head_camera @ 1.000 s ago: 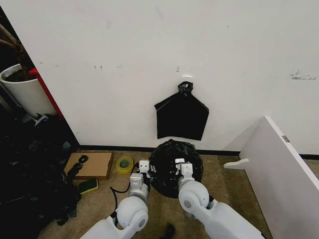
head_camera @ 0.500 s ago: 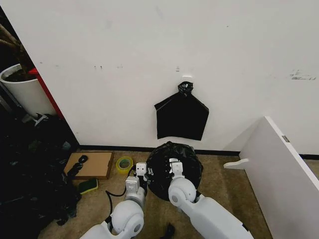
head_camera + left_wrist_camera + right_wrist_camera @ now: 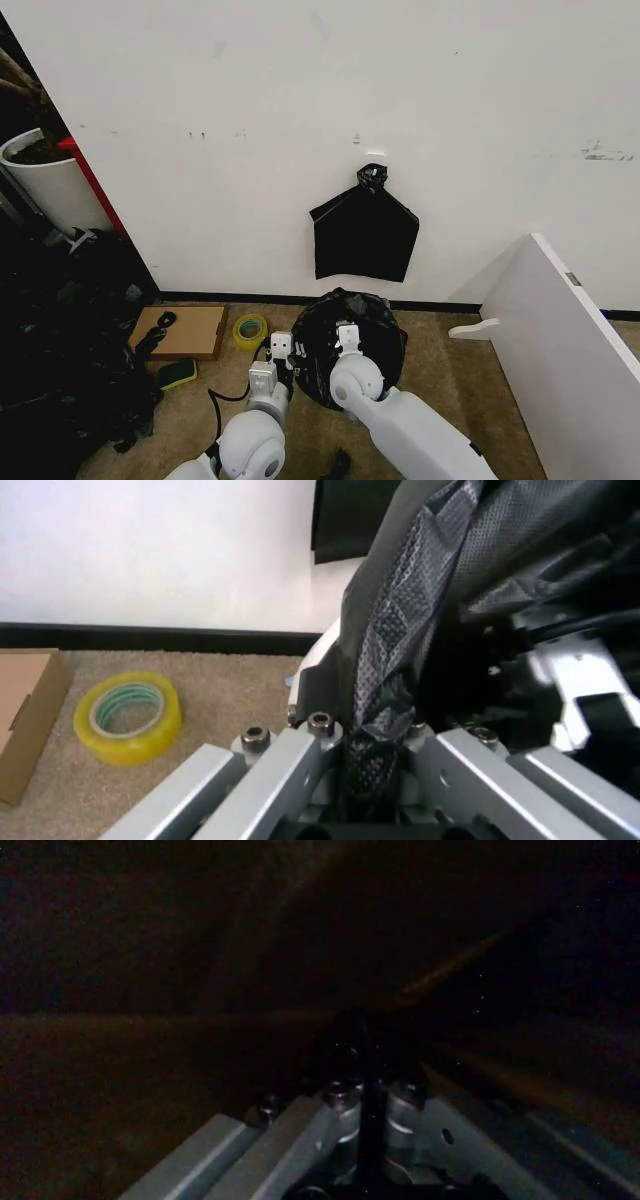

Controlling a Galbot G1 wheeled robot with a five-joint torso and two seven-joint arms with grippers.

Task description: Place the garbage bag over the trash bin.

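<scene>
While both arms reach forward and down at the bottom of your head view, the garbage bag sits as a round black mound on the floor against the wall, draped over the trash bin, whose white side you can glimpse in the left wrist view. Your left hand is at the bag's left edge, and the left wrist view shows it clenched on a fold of the black plastic, pinched between its fingers. Your right hand reaches down inside the bag, near its middle; in the right wrist view the right hand is pressed shut on a thin dark sheet of the bag, with darkness all round it.

Compared with half a second ago, both arms have drawn nearer the robot's body, the right hand has shifted slightly left inside the bag, and the bag's top looks a little more gathered.

Off to the left you have a roll of yellow tape and a flat cardboard box on the carpet, and a flat black bundle hangs on the wall above the bin.
</scene>
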